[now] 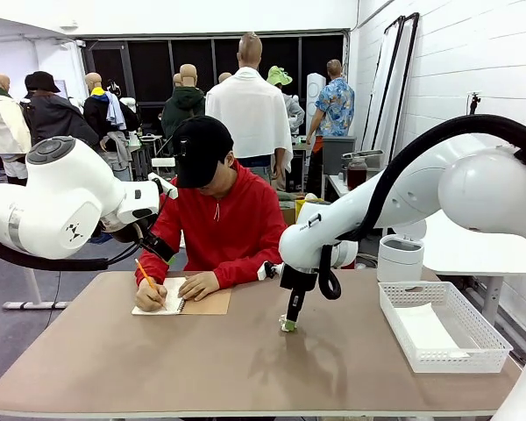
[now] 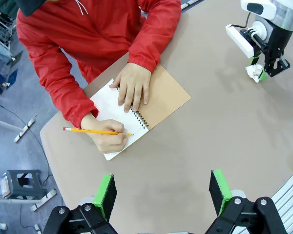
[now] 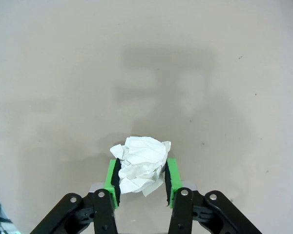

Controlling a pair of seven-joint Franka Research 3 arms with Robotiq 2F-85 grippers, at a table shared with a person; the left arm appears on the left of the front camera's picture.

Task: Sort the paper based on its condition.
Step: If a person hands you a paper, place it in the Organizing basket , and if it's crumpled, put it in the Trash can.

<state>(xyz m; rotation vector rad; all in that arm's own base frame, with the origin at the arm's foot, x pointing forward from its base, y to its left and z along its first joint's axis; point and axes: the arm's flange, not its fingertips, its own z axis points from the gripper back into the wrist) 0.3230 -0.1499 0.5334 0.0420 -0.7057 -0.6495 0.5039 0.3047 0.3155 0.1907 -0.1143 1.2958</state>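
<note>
A crumpled ball of white paper [image 3: 141, 163] sits on the tan table between the green pads of my right gripper [image 3: 142, 181], and both pads press against its sides. From the front, that gripper [image 1: 288, 323] points straight down at mid-table with the paper ball [image 1: 287, 326] at its tip. The left wrist view shows the same ball [image 2: 254, 72] far off, held in the right gripper [image 2: 263, 73]. My left gripper [image 2: 162, 192] hangs open high above the table with nothing between its fingers.
Across the table, a person in a red jacket writes with a pencil [image 2: 95, 131] in a spiral notebook [image 1: 180, 298]. A white mesh basket [image 1: 438, 351] at the right holds a flat white sheet [image 1: 425, 329]. Behind it stands a white tub [image 1: 401, 257].
</note>
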